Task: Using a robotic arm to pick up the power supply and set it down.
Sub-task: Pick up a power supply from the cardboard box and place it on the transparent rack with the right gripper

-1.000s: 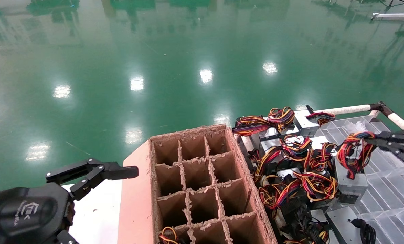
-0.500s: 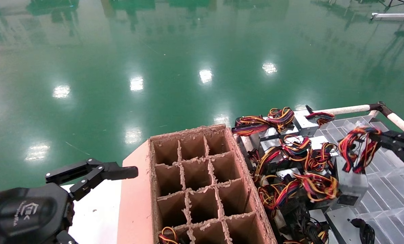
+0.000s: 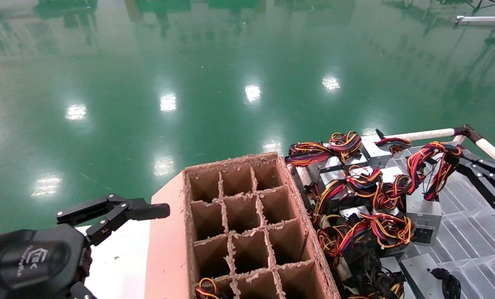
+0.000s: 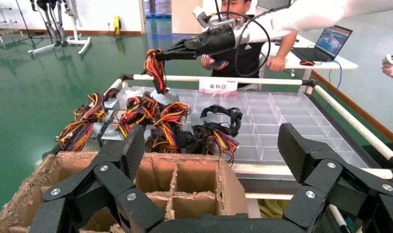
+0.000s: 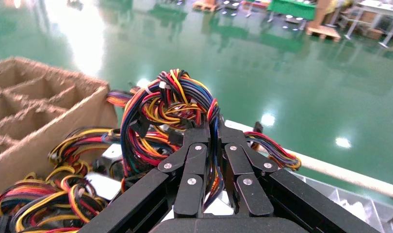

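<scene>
My right gripper (image 3: 454,156) reaches in from the right and is shut on the looped red, yellow and black wires (image 5: 170,102) of one power supply. Its silver-grey box (image 3: 424,215) hangs below the wires, just over the heap. The left wrist view shows the same gripper (image 4: 181,48) holding the wires, with the box (image 4: 164,97) dangling beneath. My left gripper (image 4: 214,145) stays parked at the near left beside the cardboard box, open, with nothing between its fingers (image 3: 147,211).
The brown cardboard divider box (image 3: 297,216) stands in the middle, with wires in one near cell. Several more power supplies (image 3: 355,195) are heaped right of it on a clear gridded tray (image 3: 475,241) with white rails (image 3: 421,134). A man is at a desk (image 4: 330,53) behind the tray.
The right gripper has drawn slightly left with the wire bundle, and the hanging box has come with it. The left arm has not moved.
</scene>
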`<action>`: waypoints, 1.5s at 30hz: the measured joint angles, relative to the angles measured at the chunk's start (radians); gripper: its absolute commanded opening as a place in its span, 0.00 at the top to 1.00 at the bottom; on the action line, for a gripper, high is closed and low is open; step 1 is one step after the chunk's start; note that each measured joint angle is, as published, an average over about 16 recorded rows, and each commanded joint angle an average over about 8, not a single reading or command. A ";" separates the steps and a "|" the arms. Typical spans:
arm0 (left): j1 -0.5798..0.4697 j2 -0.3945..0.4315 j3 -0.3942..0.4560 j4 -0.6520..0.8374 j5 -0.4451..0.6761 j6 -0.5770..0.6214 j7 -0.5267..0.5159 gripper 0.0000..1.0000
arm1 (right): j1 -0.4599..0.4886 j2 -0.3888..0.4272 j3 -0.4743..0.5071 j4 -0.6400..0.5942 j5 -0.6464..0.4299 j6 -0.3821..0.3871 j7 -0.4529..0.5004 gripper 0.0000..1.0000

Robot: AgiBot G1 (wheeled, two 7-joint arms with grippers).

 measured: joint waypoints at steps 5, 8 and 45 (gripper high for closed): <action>0.000 0.000 0.000 0.000 0.000 0.000 0.000 0.00 | -0.061 -0.019 0.054 -0.056 0.074 -0.017 0.000 1.00; 0.000 0.000 0.000 0.000 0.000 0.000 0.000 0.00 | -0.106 -0.034 0.094 -0.085 0.129 -0.030 -0.002 1.00; 0.000 0.000 0.000 0.000 0.000 0.000 0.000 0.00 | -0.494 -0.143 0.349 -0.062 0.476 -0.051 0.053 1.00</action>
